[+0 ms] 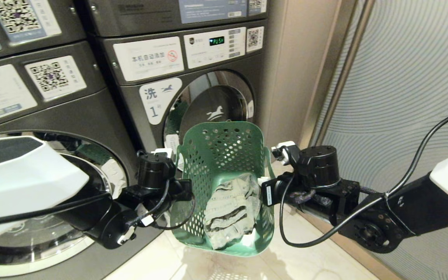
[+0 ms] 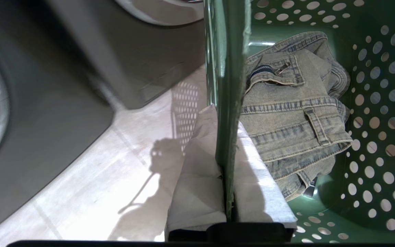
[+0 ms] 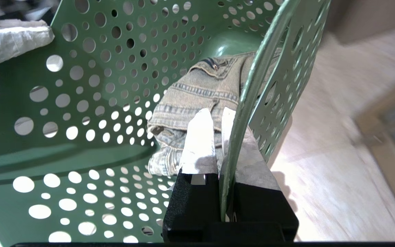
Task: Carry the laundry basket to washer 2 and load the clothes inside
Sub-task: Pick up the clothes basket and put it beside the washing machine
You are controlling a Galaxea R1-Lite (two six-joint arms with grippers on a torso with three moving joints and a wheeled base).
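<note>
You see matt green plastic in the laundry basket (image 1: 224, 155), faded denim in the clothes (image 1: 230, 210), and glossy floor tiles (image 1: 193, 264).

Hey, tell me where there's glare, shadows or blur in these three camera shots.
Head view: glare on the chrome door rim and a sheen on the floor. Left wrist view: the machine is blurred, and the basket throws a dotted shadow on the tiles. Right wrist view: floor and doorframe smeared; jeans sharp.
</note>
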